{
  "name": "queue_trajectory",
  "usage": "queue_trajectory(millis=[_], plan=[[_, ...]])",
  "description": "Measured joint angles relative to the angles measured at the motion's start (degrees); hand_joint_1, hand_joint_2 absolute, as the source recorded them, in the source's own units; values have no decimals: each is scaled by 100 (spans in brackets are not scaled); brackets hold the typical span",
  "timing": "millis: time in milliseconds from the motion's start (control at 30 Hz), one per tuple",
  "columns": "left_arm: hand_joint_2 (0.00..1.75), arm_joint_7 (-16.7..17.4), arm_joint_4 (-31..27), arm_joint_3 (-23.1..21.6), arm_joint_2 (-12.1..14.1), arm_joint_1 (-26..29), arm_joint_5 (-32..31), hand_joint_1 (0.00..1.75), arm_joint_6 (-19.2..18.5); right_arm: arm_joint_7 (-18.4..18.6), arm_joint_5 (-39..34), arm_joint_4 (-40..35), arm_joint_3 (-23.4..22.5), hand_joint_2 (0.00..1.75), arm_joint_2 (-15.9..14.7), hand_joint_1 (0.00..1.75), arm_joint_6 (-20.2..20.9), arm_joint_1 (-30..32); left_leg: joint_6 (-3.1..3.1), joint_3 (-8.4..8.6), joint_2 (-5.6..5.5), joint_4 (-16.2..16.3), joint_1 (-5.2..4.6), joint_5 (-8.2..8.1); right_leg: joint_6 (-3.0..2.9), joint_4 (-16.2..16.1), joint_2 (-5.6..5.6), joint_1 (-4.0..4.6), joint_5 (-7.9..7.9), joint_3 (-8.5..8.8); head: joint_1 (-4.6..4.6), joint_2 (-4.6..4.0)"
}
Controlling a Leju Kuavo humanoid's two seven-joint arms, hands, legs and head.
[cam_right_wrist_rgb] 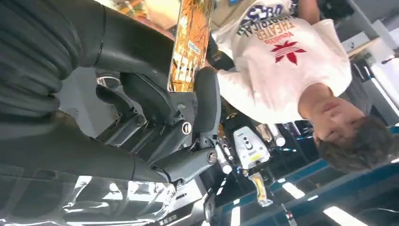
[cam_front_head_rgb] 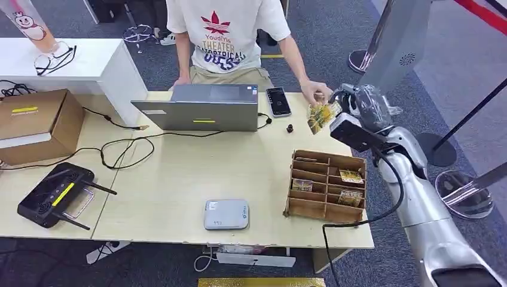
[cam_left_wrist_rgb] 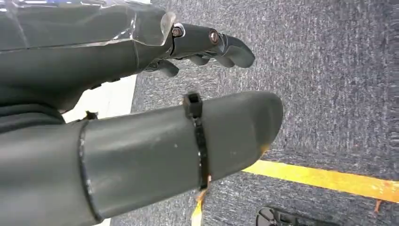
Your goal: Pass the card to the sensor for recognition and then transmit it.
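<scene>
Head view gives me the right arm (cam_front_head_rgb: 418,197) first — it rises from the lower right corner, silver, bent at the elbow and reaching up past the far right edge of the tabletop (cam_front_head_rgb: 179,173). At its end the right hand (cam_front_head_rgb: 353,113) is raised off the surface, and its fingers are gripping the card (cam_front_head_rgb: 321,116), an orange-and-yellow printed one held out toward the person (cam_front_head_rgb: 227,42) in a white printed T-shirt who sits behind the tabletop. That person's hand (cam_front_head_rgb: 314,91) sits right at the card's upper edge; I cannot tell if it is touching. On my right wrist feed the card (cam_right_wrist_rgb: 190,44) shows its printed face at a slant, pinched between the thick thumb and a dark finger (cam_right_wrist_rgb: 207,101).

The left hand (cam_left_wrist_rgb: 188,94) hangs over grey carpet with a yellow floor stripe (cam_left_wrist_rgb: 324,179); its fingers are apart and hold nothing.

On the pale wooden tabletop: a cardboard box (cam_front_head_rgb: 36,122) at the far left, an open grey laptop (cam_front_head_rgb: 206,107) in the middle rear, a wooden compartment tray (cam_front_head_rgb: 326,185) on the right with more printed cards in some slots, a black handheld remote controller with antennas at the near left, a small white sensor box (cam_front_head_rgb: 226,214) near the front edge, and a dark phone (cam_front_head_rgb: 278,101) just beside the laptop. A black cable (cam_front_head_rgb: 125,146) loops between box and laptop. Grey carpet surrounds it all — stanchion bases (cam_front_head_rgb: 466,194) stand to the right.
</scene>
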Motion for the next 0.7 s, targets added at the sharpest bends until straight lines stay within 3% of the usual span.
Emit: queue_trajectory(millis=[300, 700], plan=[[0, 114, 0, -52, -46, -55, -96, 0, -2, 9, 20, 821, 282, 175, 434, 175, 9, -820, 0, -2, 0, 0, 0, 1, 0, 0, -2, 0, 0, 0, 2, 0], [0, 136, 0, -151, -68, -95, -105, 0, -2, 74, 230, 2316, 651, 175, 1016, 175, -271, -1780, 1, -1, -1, 1, 0, 3, 1, 0, -2, 1, 0, 0, 2, 0]])
